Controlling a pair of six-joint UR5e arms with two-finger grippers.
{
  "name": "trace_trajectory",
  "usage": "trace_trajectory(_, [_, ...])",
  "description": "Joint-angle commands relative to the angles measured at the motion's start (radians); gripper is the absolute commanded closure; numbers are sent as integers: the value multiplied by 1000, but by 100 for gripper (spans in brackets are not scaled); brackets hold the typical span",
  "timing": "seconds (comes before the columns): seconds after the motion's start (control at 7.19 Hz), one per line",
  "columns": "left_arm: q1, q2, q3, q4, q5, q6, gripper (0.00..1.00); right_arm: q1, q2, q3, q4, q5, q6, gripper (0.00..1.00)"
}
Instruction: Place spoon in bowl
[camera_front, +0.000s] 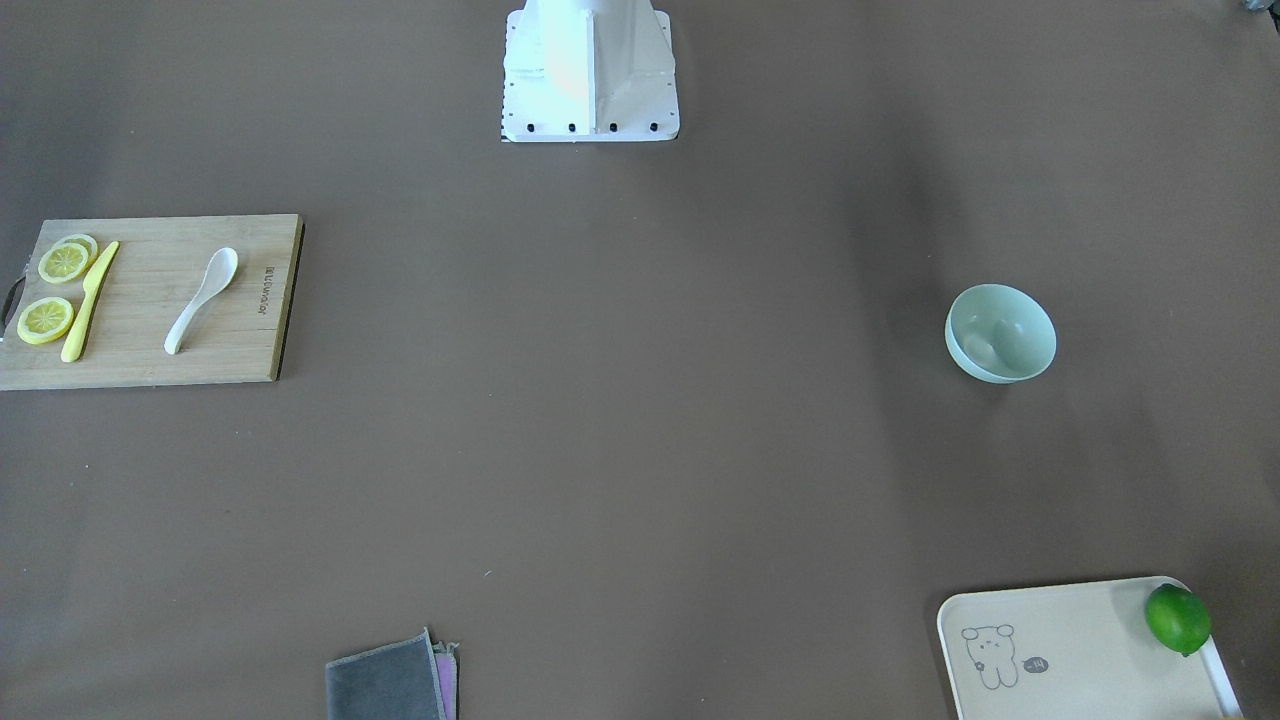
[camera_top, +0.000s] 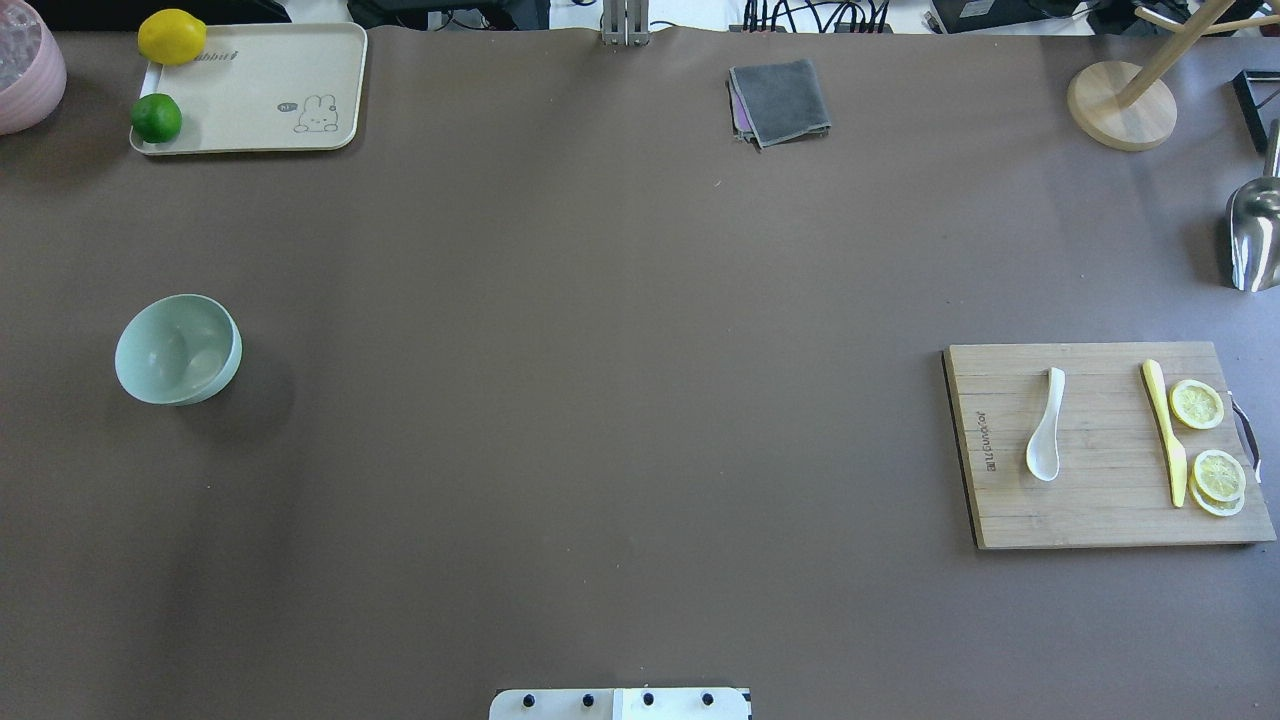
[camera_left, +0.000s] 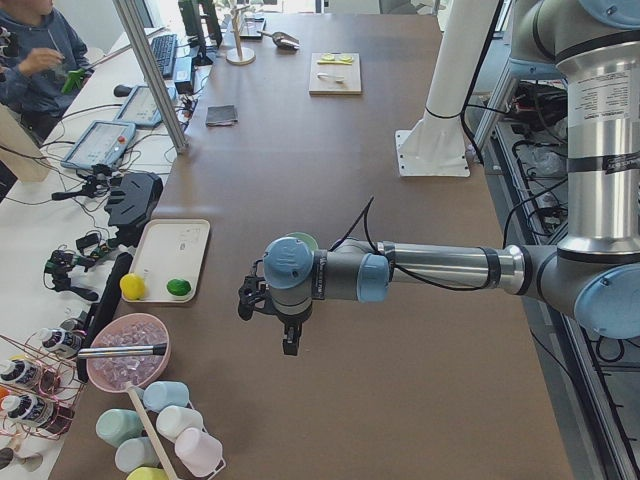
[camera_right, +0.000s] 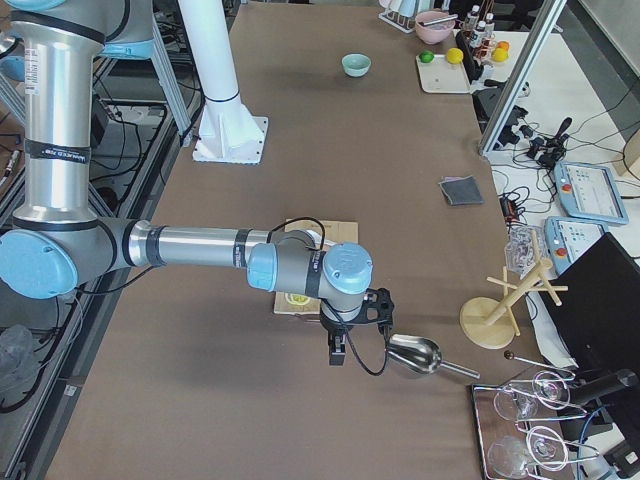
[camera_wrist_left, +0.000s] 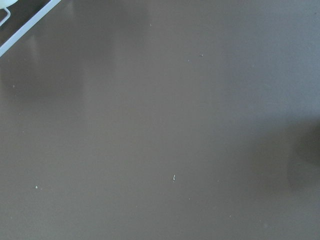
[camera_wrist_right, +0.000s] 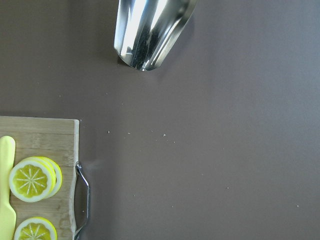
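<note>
The white spoon (camera_top: 1046, 425) lies flat on a wooden cutting board (camera_top: 1100, 510) at the table's right side; it also shows in the front view (camera_front: 203, 298). The mint-green bowl (camera_top: 178, 349) stands upright and empty far off at the left side, also seen in the front view (camera_front: 1000, 333). Neither gripper shows in the overhead or front view. The left gripper (camera_left: 290, 345) hangs over the table near the bowl (camera_left: 301, 240). The right gripper (camera_right: 337, 355) hangs just past the board, beside a metal scoop (camera_right: 413, 355). I cannot tell whether either is open or shut.
On the board lie a yellow knife (camera_top: 1165, 430) and lemon slices (camera_top: 1197, 404). A cream tray (camera_top: 250, 90) with a lime and a lemon sits far left. A grey cloth (camera_top: 780, 100), a wooden stand (camera_top: 1120, 105) and the scoop (camera_top: 1255, 235) line the far edge.
</note>
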Motion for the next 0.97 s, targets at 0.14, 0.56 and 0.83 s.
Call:
trace_trajectory(0.14, [1,51,-11,-64,-3,1,2,-3,-2,8,0,3,2,0])
trace_trajectory(0.56, [4,51,-32,-65,-6,-4,2,-3,-2,8,2,13,2,0])
trace_trajectory(0.83, [7,48,-35,-67,-8,-4,2,-9,0,8,2,44,3,0])
